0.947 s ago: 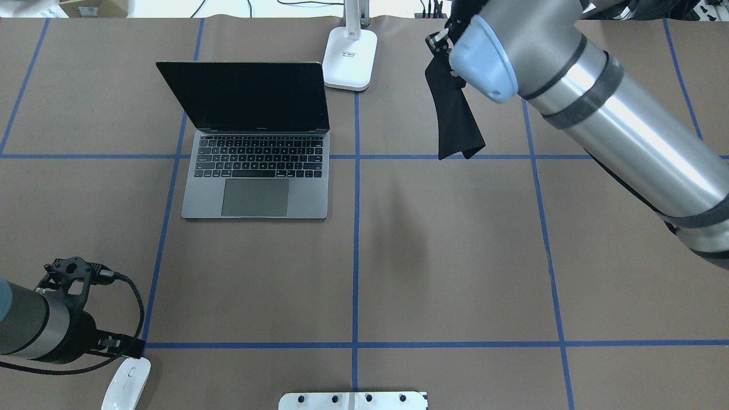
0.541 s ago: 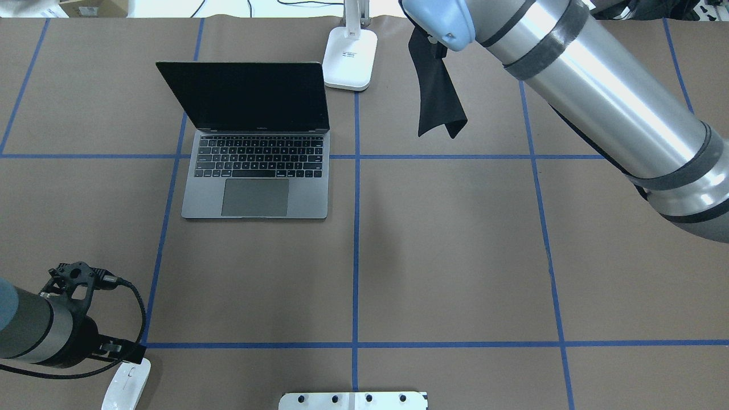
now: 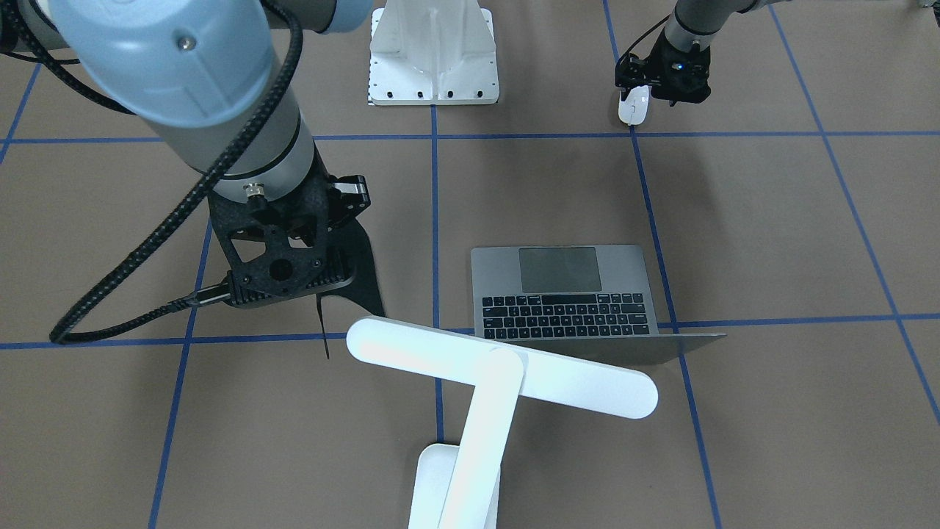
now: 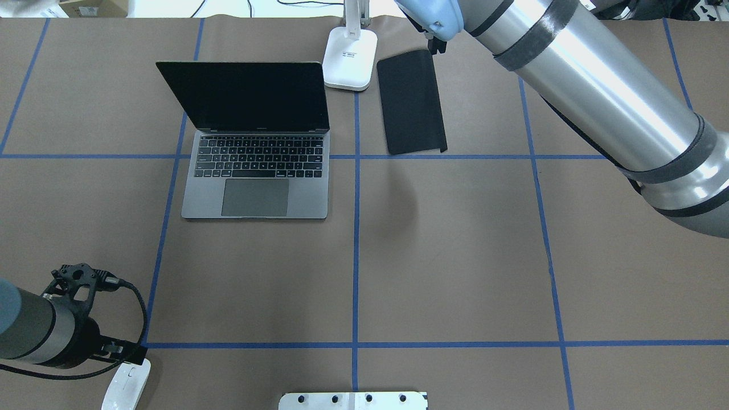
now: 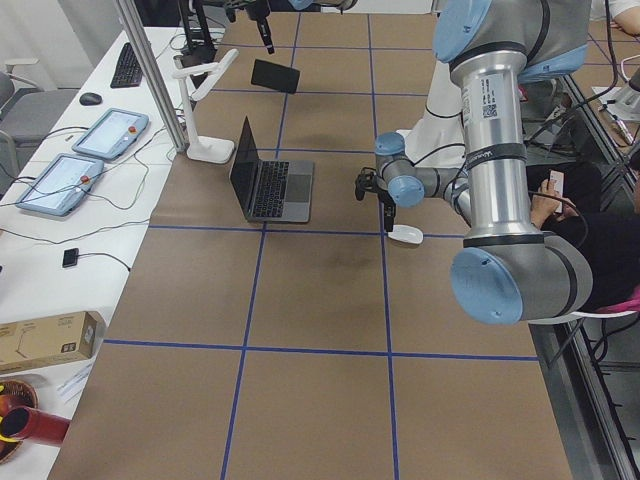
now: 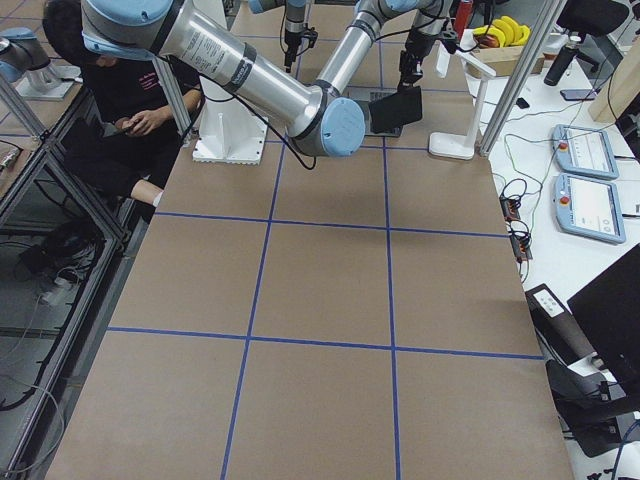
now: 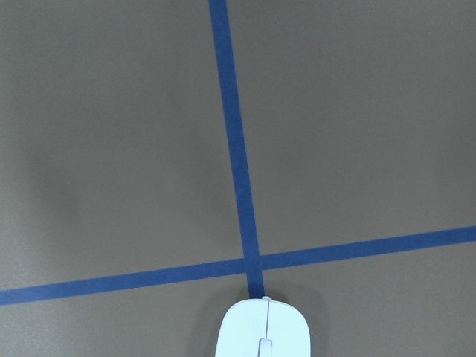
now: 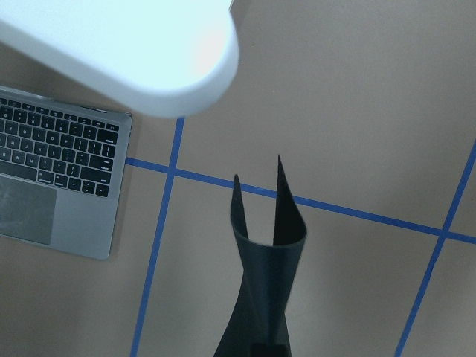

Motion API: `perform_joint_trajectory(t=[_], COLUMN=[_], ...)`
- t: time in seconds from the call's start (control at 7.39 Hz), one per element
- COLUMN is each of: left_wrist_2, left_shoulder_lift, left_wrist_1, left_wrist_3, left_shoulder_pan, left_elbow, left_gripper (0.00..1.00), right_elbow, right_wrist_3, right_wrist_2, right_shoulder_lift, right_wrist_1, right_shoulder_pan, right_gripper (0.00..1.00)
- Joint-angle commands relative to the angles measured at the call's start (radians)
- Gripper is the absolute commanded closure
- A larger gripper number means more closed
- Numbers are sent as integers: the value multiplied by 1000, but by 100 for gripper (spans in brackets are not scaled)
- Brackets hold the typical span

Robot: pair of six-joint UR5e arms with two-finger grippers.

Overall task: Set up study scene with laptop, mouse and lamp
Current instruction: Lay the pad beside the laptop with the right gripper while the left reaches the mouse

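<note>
Laptop (image 4: 254, 171) stands open on the brown, blue-taped table (image 4: 455, 256), with the lamp (image 3: 499, 371) base beside its screen. My right gripper (image 4: 434, 45) is releasing a black pad (image 4: 411, 102) near the lamp. The mouse (image 4: 126, 384) lies just beside my left gripper (image 3: 667, 77); its fingers are wide open.

Open grey laptop (image 4: 256, 171) beside white lamp (image 4: 349, 57), white mouse (image 4: 126, 386) well apart

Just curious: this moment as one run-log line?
right end effector releases black mouse pad beside lamp | left end effector at mouse | laptop open
</note>
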Motion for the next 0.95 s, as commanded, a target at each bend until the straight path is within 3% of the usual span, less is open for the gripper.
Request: perform_joint_trajectory(t=[0.0,0.81], left_wrist_2=[0,0], left_shoulder_lift=[2,5], left_wrist_1=[-45,-99], left_wrist_3=[1,1], left_shoulder_pan=[-1,82], left_elbow=[28,85], left_gripper=[1,1], right_elbow=[25,111], right_wrist_3=[-2,-73], right_wrist_2=[-19,-36], right_shoulder_lift=[-16,-91], right_wrist_1=[-1,4], right_shoulder_pan=[0,-2], right_gripper=[0,0])
